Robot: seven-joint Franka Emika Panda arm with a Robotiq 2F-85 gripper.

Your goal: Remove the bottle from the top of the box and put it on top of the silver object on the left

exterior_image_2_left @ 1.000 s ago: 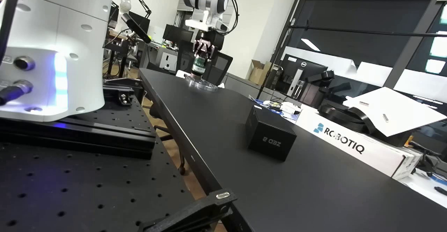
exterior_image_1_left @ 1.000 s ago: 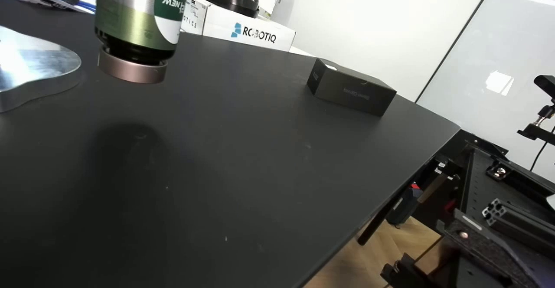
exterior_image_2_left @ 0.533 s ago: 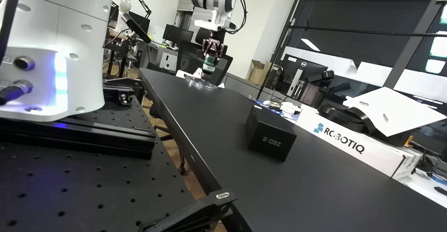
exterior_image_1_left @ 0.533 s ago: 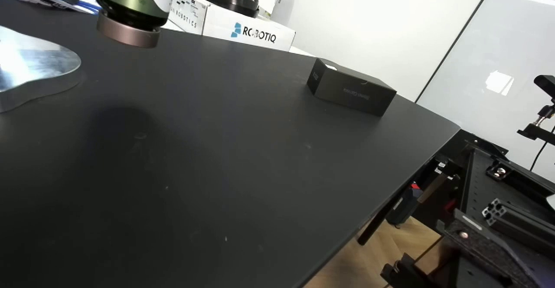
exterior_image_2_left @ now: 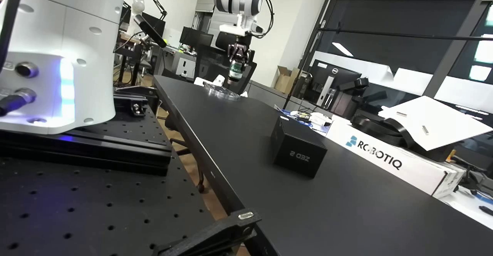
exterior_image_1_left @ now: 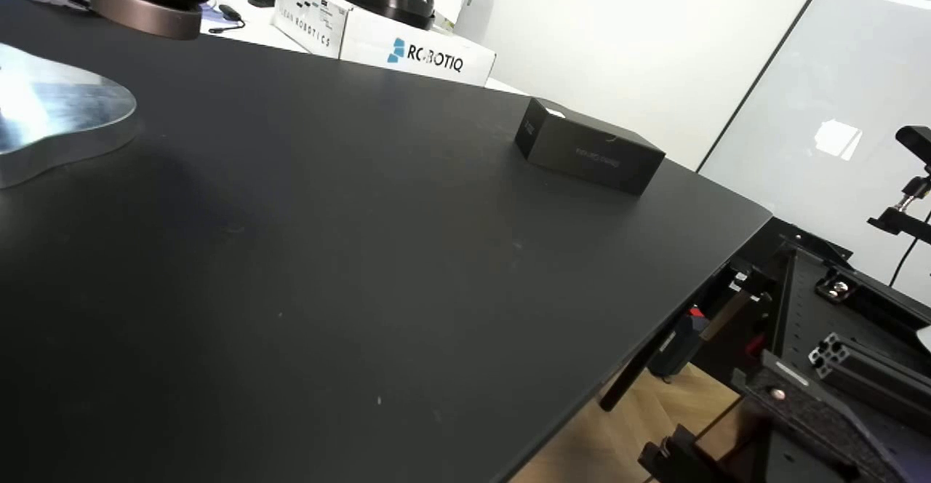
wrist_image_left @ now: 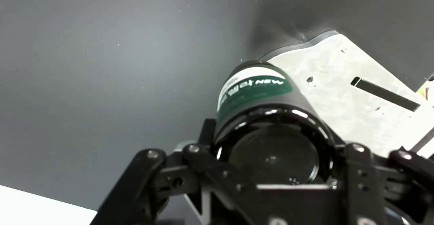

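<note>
held aloft: your black jointed hand [wrist_image_left: 271, 133] grips a green-and-white-labelled cylindrical bottle [wrist_image_left: 259, 84], fingers [wrist_image_left: 206, 133] flanking its glossy black base [wrist_image_left: 274, 154], pinkish-brown cap [exterior_image_1_left: 145, 9] lowermost and apart from any surface. in an exterior view the matte black rectangular box [exterior_image_2_left: 298, 146], with the bottle off it, sits four o'clock of the broad silver metal plate [exterior_image_2_left: 221, 91]; carrying and setting down look to be what is left. the wrist view shows the plate toward three o'clock of the bottle. you likely need to travel that way before lowering: the cap seems to sit outside the plate's curved rim, though height makes this hard to judge. aim for solid metal, away from the dark slot [wrist_image_left: 386, 94] and small holes [wrist_image_left: 310, 79]; set the cap flat, touch down softly, then part the fingers evenly. edges matter: the plate lies near the eleven o'clock end of the black tabletop [exterior_image_2_left: 238, 132] in an exterior view, and the robot-side edge [exterior_image_2_left: 212, 171] runs from there toward five o'clock. your widest lane for moving appears to be the stretch between plate and box.
</note>
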